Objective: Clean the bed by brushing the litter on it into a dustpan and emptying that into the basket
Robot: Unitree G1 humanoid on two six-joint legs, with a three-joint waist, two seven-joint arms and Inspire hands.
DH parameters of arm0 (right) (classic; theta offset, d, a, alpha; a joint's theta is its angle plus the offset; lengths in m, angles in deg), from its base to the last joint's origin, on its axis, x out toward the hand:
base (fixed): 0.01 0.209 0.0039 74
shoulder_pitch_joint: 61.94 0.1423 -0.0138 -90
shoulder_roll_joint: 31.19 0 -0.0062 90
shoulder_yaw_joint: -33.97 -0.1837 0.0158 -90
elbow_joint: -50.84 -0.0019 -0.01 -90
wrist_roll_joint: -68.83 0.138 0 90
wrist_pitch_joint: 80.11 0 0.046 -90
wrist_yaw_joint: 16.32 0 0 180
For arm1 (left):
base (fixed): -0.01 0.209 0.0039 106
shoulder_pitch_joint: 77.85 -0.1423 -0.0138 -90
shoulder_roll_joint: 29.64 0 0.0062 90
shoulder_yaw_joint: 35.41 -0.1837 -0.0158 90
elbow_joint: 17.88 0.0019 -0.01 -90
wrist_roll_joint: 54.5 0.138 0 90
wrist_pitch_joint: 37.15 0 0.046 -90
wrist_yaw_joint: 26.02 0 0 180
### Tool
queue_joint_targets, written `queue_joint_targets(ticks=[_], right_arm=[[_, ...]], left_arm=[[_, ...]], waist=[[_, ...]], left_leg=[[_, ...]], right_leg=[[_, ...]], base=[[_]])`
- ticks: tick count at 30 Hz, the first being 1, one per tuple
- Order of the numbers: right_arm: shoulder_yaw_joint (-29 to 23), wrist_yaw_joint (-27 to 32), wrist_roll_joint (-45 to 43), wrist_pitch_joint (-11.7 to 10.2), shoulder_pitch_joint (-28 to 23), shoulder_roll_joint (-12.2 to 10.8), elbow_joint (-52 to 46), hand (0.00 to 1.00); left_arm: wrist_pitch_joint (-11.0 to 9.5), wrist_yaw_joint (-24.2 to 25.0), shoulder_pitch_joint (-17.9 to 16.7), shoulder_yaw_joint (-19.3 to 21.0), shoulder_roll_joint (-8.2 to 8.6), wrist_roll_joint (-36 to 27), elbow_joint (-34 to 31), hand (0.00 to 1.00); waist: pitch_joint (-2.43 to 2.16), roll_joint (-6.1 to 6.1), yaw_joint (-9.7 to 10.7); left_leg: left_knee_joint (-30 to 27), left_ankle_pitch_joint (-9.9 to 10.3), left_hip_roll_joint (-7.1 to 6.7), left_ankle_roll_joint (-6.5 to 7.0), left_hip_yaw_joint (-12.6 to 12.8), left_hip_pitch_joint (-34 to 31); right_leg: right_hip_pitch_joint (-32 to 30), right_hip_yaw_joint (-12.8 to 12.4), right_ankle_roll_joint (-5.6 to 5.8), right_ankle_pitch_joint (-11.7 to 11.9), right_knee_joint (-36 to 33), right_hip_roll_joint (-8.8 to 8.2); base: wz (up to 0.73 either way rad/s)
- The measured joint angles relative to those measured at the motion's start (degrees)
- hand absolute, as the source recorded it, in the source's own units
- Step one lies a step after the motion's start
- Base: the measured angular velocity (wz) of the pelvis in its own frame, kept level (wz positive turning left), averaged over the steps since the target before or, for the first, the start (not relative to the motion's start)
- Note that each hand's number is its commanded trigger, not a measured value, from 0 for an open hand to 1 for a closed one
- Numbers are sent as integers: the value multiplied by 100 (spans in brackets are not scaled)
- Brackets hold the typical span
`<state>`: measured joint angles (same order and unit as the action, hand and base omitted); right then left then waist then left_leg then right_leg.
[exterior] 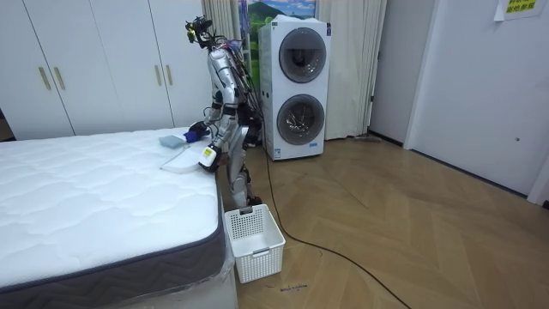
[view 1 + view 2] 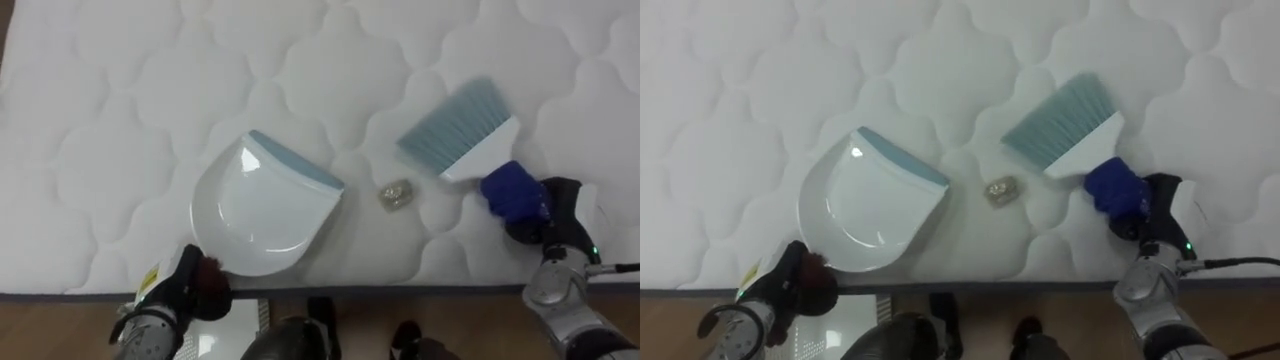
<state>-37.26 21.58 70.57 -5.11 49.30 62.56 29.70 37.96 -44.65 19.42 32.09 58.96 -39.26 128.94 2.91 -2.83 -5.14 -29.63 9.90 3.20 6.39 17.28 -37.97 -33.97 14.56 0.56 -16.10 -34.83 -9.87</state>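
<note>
A white dustpan (image 2: 262, 205) with a blue-grey lip lies on the white quilted mattress (image 2: 120, 100), its mouth facing right. My left hand (image 2: 198, 283) is at the bed's near edge, curled round the pan's handle. A small crumpled scrap (image 2: 396, 193) lies just right of the pan's lip. Right of the scrap is a brush (image 2: 465, 130) with blue-grey bristles and a white head, its bristles pointing up and away. My right hand (image 2: 553, 215) is shut on its blue handle (image 2: 515, 192). In the room view I stand at the side of the bed (image 1: 86, 189).
A white slatted basket (image 1: 254, 243) stands on the wooden floor by the bed's corner. Behind me are a stacked washer and dryer (image 1: 294, 90) and white wardrobes (image 1: 94, 64). The mattress edge (image 2: 330, 290) runs under my left hand and right forearm.
</note>
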Motion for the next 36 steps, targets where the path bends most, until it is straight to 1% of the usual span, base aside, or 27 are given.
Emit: queue_joint_targets(ticks=[6,7,9,11,13,15,18,20,21,22,23,25,26,28,29,31,32,34,36], right_arm=[[-4,-110,115,5,31,3,63,100],[-57,-154,119,9,87,5,80,100],[-163,-247,125,18,119,34,99,100],[-159,-359,129,24,131,98,96,100],[-159,-498,122,82,138,197,82,100],[-160,-600,111,128,148,269,61,100],[-160,-702,-15,228,241,379,84,100],[-164,-753,-148,284,259,480,69,100],[-164,-797,-295,338,309,564,57,100],[-163,-805,-429,399,384,616,58,100],[-163,-805,-481,423,414,644,58,100],[-167,-805,-837,509,490,783,52,100],[-167,-805,-933,509,498,811,50,100],[-163,-807,-1331,515,520,933,53,100],[-144,-807,-1398,523,519,969,54,100],[-56,-806,-1578,637,523,1095,54,100],[-33,-805,-1588,657,528,1130,53,100],[10,-802,-1824,814,603,1226,51,100],[16,-801,-2012,890,676,1248,51,100]], left_arm=[[-1,-49,-3,-31,-1,15,1,100],[3,-60,52,-30,-2,15,3,100],[11,-60,44,-30,-30,25,-2,100],[73,-61,77,-61,-106,43,-91,100],[104,-62,113,-71,-218,241,-145,100],[141,-62,148,-71,-276,365,-151,100],[195,-51,160,-90,-408,581,-194,100],[243,-45,133,-92,-538,664,-354,100],[257,-47,122,-93,-656,743,-435,100],[280,-49,120,-103,-737,813,-455,100],[293,-50,120,-121,-769,823,-469,100],[329,-76,61,-144,-887,1099,-611,100],[332,-90,53,-142,-911,1184,-616,100],[356,-151,40,-163,-1022,1476,-626,100],[367,-194,37,-186,-1053,1529,-626,100],[446,-296,4,-262,-1103,1590,-626,100],[470,-330,1,-282,-1104,1590,-626,100],[555,-370,7,-318,-1107,1586,-652,100],[625,-350,-7,-341,-1133,1586,-726,100]], waist=[[4,34,-14],[7,37,-5],[7,37,-6],[13,47,11],[20,58,1],[24,64,-1],[38,97,15],[28,140,2],[28,178,2],[30,204,11],[28,212,23],[27,250,17],[26,263,14],[32,338,24],[34,366,12],[22,443,6],[22,456,4],[29,480,15],[31,494,17]], left_leg=[[-78,0,9,1,-36,-2],[-78,1,9,1,-42,-6],[-113,8,16,7,-58,-26],[-118,10,7,11,-59,-33],[-126,16,-2,24,-53,-51],[-137,26,-12,39,-52,-51],[-147,21,-77,68,-52,-59],[-156,13,-98,91,-48,-102],[-181,10,-103,109,-45,-168],[-199,4,-105,120,-44,-208],[-202,2,-105,124,-45,-220],[-199,-4,-108,134,-44,-237],[-199,-4,-108,134,-44,-236],[-185,-4,-108,134,-30,-218],[-178,-4,-104,134,-13,-198],[-167,-3,-100,133,19,-133],[-166,-3,-99,133,25,-128],[-157,-3,-93,133,48,-127],[-152,-3,-93,132,59,-121]], right_leg=[[43,49,0,0,3,-11],[39,48,0,0,1,-11],[32,46,-1,-1,-12,-6],[17,46,3,-4,-59,-24],[-8,42,6,-7,-122,-50],[-10,41,17,-14,-163,-71],[-47,22,37,-57,-222,-141],[-108,-4,46,-66,-259,-162],[-179,-5,50,-66,-308,-183],[-220,16,50,-62,-328,-202],[-225,31,51,-59,-328,-207],[-237,44,54,-52,-321,-212],[-237,42,55,-52,-320,-211],[-236,34,55,-52,-321,-210],[-231,12,55,-52,-322,-207],[-192,-21,55,-51,-314,-200],[-192,-24,55,-51,-315,-198],[-221,-37,53,-49,-345,-197],[-235,-45,53,-49,-377,-200]], base=[[1],[0],[0],[0],[0],[0],[5],[4],[0],[0],[0],[0],[0],[-2],[-8],[-7],[-3],[-4],[-2]])
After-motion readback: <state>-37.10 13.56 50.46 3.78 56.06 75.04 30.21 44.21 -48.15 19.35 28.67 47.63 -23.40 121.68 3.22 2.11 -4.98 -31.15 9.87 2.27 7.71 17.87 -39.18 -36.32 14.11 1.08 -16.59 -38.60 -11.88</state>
